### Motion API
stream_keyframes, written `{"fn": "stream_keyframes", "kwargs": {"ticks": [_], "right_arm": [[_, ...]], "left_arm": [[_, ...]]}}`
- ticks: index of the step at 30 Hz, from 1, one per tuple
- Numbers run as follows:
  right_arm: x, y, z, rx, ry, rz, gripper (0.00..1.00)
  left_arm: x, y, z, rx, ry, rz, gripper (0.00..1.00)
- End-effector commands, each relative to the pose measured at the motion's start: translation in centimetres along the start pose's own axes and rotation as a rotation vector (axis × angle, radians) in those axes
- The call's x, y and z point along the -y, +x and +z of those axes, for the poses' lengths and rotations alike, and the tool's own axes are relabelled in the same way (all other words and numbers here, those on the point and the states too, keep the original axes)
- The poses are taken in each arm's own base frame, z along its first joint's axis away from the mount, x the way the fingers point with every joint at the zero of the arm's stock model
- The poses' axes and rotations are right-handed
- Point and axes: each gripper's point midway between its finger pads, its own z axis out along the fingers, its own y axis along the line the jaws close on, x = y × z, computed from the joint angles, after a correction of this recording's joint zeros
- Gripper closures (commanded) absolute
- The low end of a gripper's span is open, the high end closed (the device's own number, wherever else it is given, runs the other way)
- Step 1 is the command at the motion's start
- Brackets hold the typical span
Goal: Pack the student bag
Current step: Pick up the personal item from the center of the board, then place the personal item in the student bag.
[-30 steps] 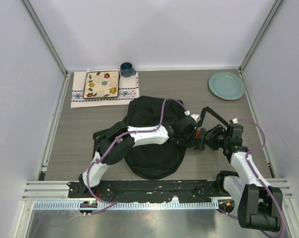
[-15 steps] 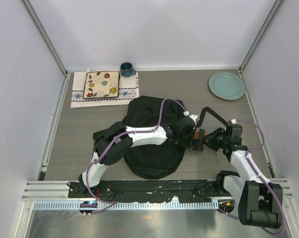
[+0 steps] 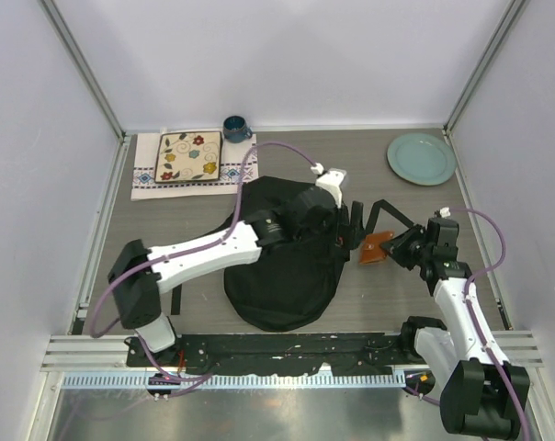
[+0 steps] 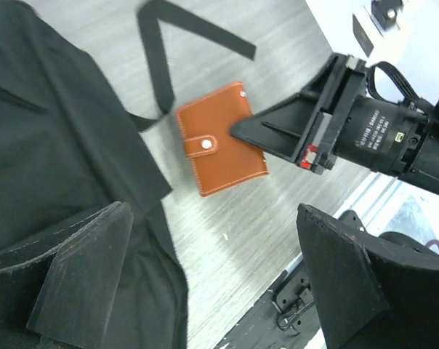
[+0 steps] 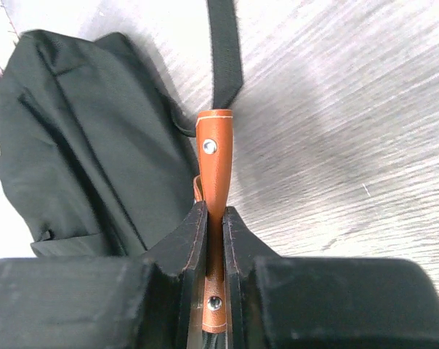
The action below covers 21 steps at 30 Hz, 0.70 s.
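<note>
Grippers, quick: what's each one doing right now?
Left gripper: open, holding nothing.
Right gripper: closed on the small brown leather wallet with snap button.

Legible text: none can be read in any of the three views.
Right gripper [image 4: 240, 132], black round housing [image 4: 379, 134]: short lines of white print run along the cylinder in the left wrist view, too small and soft to read. A small pale square mark sits at the end of the print and is also unreadable.
Red-and-white tab [image 4: 307, 157] at the base of the same gripper's fingers: a coloured mark only, and no characters can be made out.
Brown wallet [image 4: 221, 138]: nothing legible on its face in the left wrist view or on its edge in the right wrist view.
</note>
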Motion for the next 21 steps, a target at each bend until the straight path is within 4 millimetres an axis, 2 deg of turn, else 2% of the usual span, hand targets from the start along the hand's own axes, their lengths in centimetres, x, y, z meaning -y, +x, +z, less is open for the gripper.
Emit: {"fn": "stream_keyframes", "kwargs": {"ticks": [1, 2, 5, 7, 10, 15, 21], "right_arm": [[-3.0, -2.1, -1.6, 0.056, -0.075, -0.032, 0.91], [-3.4, -2.0, -1.8, 0.049, -0.091, -0.031, 0.91], [-4.1, -1.7, -2.2, 0.034, -0.123, -0.026, 0.91], [-4.4, -1.6, -2.3, 0.024, -0.136, -0.026, 0.91], [-4.8, -1.2, -2.4, 0.004, -0.158, -0.017, 0.92], [-5.6, -1.2, -2.6, -0.002, -0.200, -0.020, 0.91], [-7.1, -1.5, -3.3, -0.011, -0.244, -0.041, 0.91]], "left_arm": [[-5.1, -4.2, -3.5, 0.111, -0.205, 0.071, 0.00], [-6.4, -5.0, -4.6, 0.135, -0.251, 0.094, 0.00], [-11.1, -5.7, -6.3, 0.126, -0.376, 0.137, 0.00], [-14.4, -5.8, -7.3, 0.087, -0.460, 0.142, 0.00], [-17.7, -4.8, -8.2, 0.009, -0.567, 0.144, 0.00], [-19.2, -2.0, -6.8, -0.100, -0.607, 0.132, 0.02], [-20.2, 0.1, -5.5, -0.166, -0.644, 0.099, 0.07]]}}
